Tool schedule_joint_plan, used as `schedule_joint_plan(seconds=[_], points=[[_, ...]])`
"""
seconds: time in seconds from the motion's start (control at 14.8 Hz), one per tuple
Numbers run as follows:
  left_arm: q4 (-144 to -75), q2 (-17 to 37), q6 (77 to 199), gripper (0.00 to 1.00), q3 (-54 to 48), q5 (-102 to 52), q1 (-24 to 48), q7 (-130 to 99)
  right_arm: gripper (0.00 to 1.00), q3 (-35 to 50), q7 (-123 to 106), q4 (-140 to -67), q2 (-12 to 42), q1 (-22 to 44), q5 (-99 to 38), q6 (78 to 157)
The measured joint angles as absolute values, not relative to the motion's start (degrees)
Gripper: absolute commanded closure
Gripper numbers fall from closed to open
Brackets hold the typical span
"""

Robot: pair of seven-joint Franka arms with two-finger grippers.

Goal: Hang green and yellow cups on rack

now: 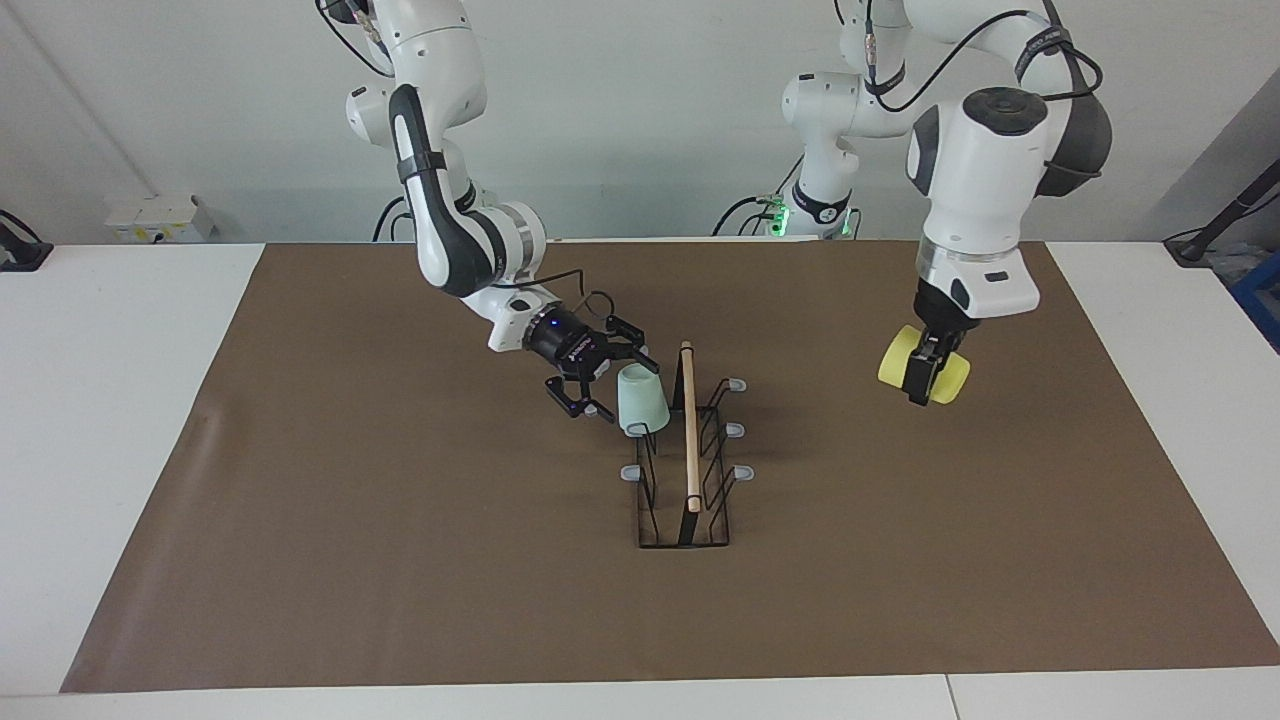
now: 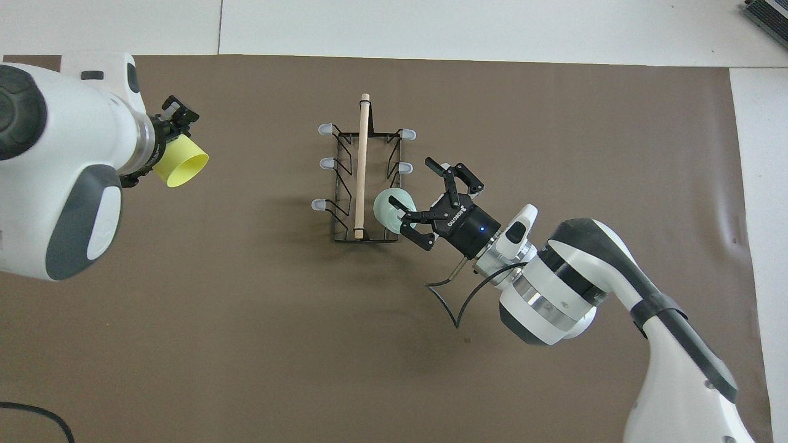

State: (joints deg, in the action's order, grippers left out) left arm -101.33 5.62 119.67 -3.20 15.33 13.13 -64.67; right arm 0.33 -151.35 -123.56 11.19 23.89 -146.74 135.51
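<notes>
On the rack (image 1: 686,450), at the prong nearest the robots on the right arm's side, the green cup (image 1: 641,398) sits mouth down, its flat bottom up. From the overhead view it covers that prong's tip entirely, and it appears to rest there on its own. The right end effector (image 1: 600,385) is just beside the rack on that same side, well above the tabletop (image 1: 400,560). Its fingers are spread wide and stand clear of the green cup's wall in the facing view, though one fingertip (image 2: 401,216) lies very close to the cup when seen from above; whether it brushes the cup cannot be told.

The left end effector (image 1: 928,370) hangs in the air well apart from the rack, toward the left arm's end of the tabletop. It pinches the yellow cup (image 1: 922,366), which lies on its side with its open mouth turned toward the rack, as the overhead view shows.

Five grey-tipped prongs on the rack are bare: two more on the right arm's side, and all three on the left arm's side.

By my reading the task is about half done. The green cup looks hung and released. What is left is the yellow cup: it must be carried over to the rack, turned mouth down, and lowered onto one of the bare prongs, most handily one on the left arm's side. The right arm then needs only to draw clear of the rack.
</notes>
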Motion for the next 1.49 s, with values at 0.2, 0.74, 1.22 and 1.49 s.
schedule_joint_plan(seconds=[0.2, 0.74, 1.22, 1.49], points=[[-106.2, 3.8, 124.2, 1.00, -8.2, 23.1, 13.2, -70.8, 0.00, 0.3, -151.4, -123.4, 9.0, 21.1, -144.3, 137.2], [-113.9, 0.6, 127.2, 1.00, -16.9, 45.1, 13.2, -95.1, 0.00, 0.1, -143.2, -122.2, 7.9, 7.8, -117.0, 134.8], [-117.6, 0.6, 127.3, 1.00, -21.6, 58.2, 13.2, -111.9, 0.00, -0.1, -131.1, -119.7, 7.6, -8.4, -86.1, 120.9], [-118.2, 0.7, 127.3, 1.00, -23.9, 63.0, 13.2, -114.3, 0.00, -0.1, -121.9, -116.3, 7.6, -13.2, -71.4, 115.9]])
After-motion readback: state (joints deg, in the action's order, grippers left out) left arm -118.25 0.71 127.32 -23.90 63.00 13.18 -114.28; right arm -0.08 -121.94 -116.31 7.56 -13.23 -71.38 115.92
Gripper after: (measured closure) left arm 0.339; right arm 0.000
